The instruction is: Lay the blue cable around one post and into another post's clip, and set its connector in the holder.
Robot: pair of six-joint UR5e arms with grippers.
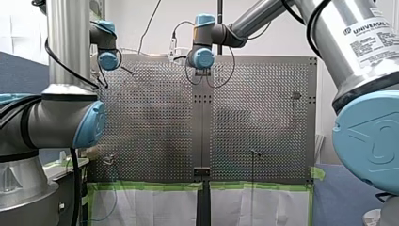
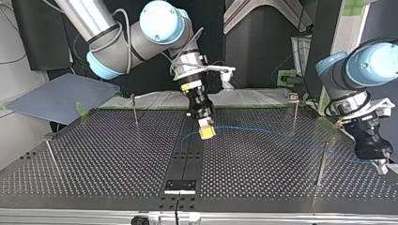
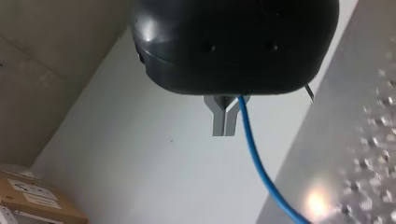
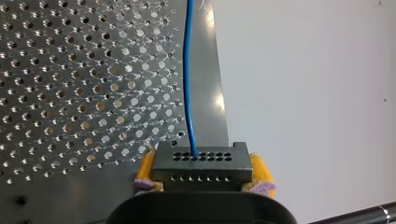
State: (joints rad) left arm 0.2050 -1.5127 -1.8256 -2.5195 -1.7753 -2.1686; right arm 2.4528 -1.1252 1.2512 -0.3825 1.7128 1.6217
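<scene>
The blue cable (image 2: 263, 130) runs in a low arc over the perforated table (image 2: 108, 159) from one gripper to the other. My right gripper (image 2: 206, 132), with yellow pads (image 4: 261, 173), hangs over the table's dark middle strip. It is shut on the black connector block (image 4: 201, 169), and the cable (image 4: 187, 84) leads straight out of the block. My left gripper (image 2: 381, 166) is low at the top view's right edge. Its metal fingers (image 3: 219, 122) are shut on the cable (image 3: 254, 158), which trails away toward the table.
Thin posts stand on the table: one (image 2: 135, 110) at the back left of the top view, one with a small clip head (image 2: 294, 99) at the back right, a plain one (image 2: 321, 161) near my left gripper. A black plate (image 2: 179, 186) lies at the near edge.
</scene>
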